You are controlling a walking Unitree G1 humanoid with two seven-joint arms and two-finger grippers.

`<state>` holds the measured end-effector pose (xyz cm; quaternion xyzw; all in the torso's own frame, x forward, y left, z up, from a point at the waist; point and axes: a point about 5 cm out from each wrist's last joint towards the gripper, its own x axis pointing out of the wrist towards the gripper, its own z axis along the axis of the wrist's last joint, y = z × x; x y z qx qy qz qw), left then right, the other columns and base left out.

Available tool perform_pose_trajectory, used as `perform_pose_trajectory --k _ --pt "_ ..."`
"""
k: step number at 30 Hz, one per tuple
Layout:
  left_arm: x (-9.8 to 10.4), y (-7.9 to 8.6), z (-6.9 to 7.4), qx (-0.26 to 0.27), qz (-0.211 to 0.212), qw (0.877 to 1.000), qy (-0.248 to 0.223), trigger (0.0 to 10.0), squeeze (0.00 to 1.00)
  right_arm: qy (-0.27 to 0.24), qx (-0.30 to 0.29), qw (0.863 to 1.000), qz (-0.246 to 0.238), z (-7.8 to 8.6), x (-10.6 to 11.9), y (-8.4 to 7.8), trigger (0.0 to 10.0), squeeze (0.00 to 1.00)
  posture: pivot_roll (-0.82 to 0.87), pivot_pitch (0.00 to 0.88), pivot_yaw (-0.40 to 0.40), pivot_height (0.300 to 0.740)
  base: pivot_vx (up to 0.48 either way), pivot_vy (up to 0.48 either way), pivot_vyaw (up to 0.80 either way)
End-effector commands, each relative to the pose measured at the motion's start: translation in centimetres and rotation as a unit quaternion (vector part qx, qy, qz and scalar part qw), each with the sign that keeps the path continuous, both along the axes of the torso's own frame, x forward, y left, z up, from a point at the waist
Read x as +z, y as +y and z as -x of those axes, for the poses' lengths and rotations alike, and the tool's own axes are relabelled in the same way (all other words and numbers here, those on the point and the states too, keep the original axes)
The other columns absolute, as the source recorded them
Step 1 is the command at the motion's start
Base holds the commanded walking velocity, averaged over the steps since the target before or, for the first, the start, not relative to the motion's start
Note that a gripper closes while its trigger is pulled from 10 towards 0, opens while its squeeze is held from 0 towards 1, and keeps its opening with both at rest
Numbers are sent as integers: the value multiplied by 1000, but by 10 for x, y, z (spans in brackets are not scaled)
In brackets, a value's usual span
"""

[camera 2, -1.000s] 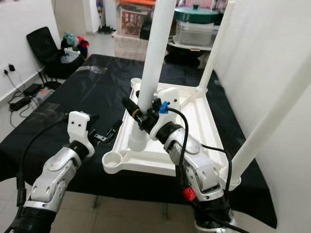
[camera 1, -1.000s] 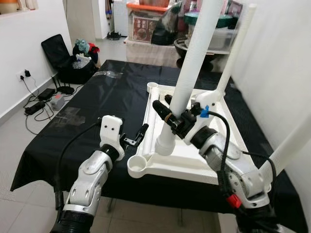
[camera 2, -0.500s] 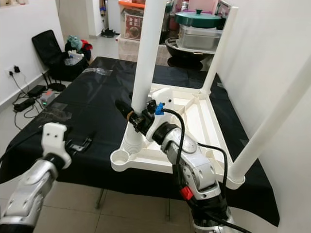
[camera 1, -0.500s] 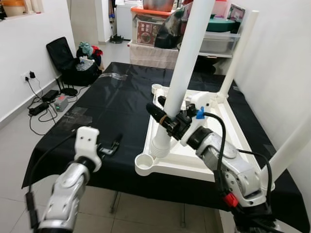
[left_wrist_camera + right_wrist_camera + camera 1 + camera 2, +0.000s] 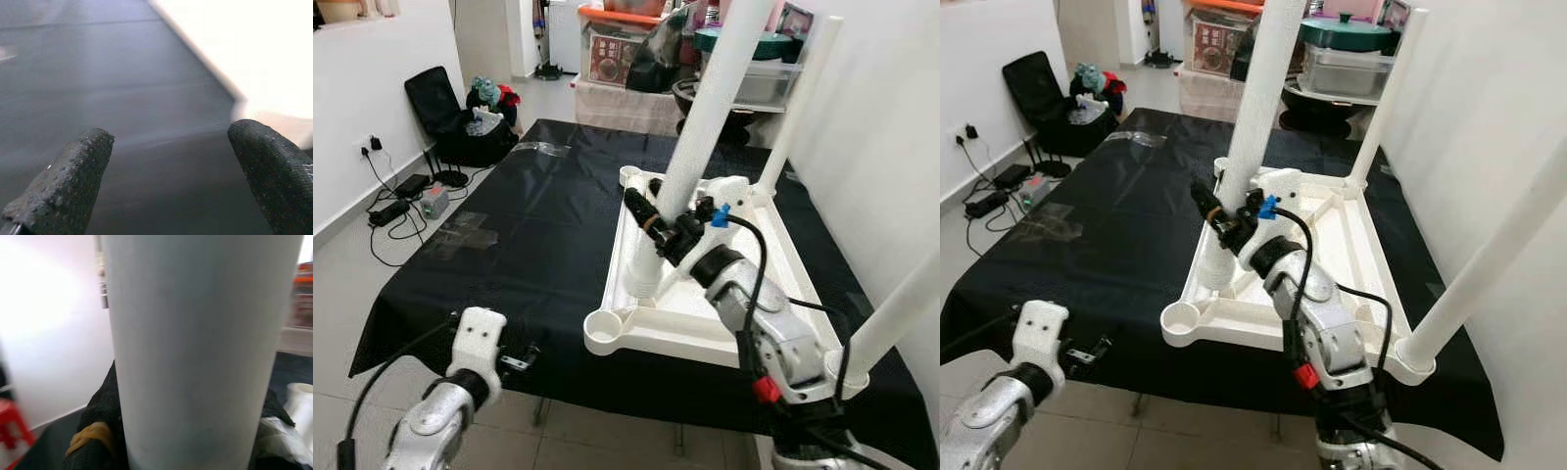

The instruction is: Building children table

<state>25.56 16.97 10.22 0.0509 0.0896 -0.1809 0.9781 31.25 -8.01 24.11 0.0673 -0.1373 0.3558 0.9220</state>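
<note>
Two white legs stand on the upturned white tabletop (image 5: 677, 315): the right end effector (image 5: 658, 223) clamps a third leg (image 5: 690, 147), while the left end effector (image 5: 1087, 350), fingers spread and empty, has dropped back to the surface's (image 5: 509, 225) near edge.

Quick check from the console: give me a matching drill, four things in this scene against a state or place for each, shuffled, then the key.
Things:
1. right pincer
2. left pincer
3. near left corner socket
4. suitcase

States:
A. empty, no leg in it
B. open over the black cloth
C. on the floor by the wall
D. clamped on a white leg

Pairs: 1-D, 2-B, 3-A, 4-C
</note>
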Motion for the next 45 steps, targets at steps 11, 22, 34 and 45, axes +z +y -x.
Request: perform_pose_trajectory --k 11,22,34,45 --pt "-3 -10 15 -114 -12 992 49 10000 0 2 57 998 24 4 -19 18 10000 0 119 0 -107 740 0 0 0" --pt "-6 -13 17 -135 -22 989 65 10000 0 2 69 997 33 -3 -31 32 10000 0 133 0 -109 740 0 0 0" --pt "-2 -12 17 -133 -21 989 62 10000 0 22 75 996 49 -9 -58 39 10000 0 145 0 -118 740 0 0 0" --pt "-1 -10 15 -128 -20 990 58 10000 0 22 48 996 67 -20 -72 36 10000 0 155 0 -125 740 0 0 0"
